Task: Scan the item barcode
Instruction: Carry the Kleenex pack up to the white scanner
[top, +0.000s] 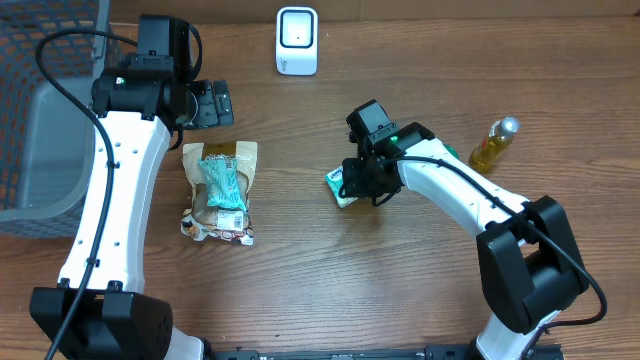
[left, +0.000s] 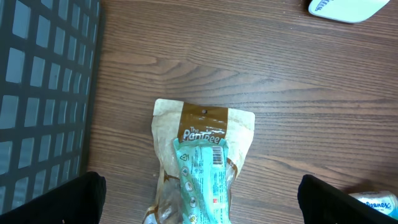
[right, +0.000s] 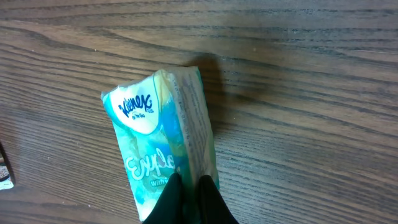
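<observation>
"Kleenex" on tissue pack (right: 158, 152)

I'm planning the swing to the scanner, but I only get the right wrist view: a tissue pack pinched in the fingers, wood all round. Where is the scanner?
Observer: The white scanner stands at the table's far edge, beyond the tissue pack and slightly toward the left arm's side.
Operator: Anything between them?
Observer: No. The only thing nearby, a yellow bottle, sits to the pack's right, off that path.
Operator: And the other arm?
Observer: The left fingers stand wide open by the snack bags, left of the pack.
</observation>
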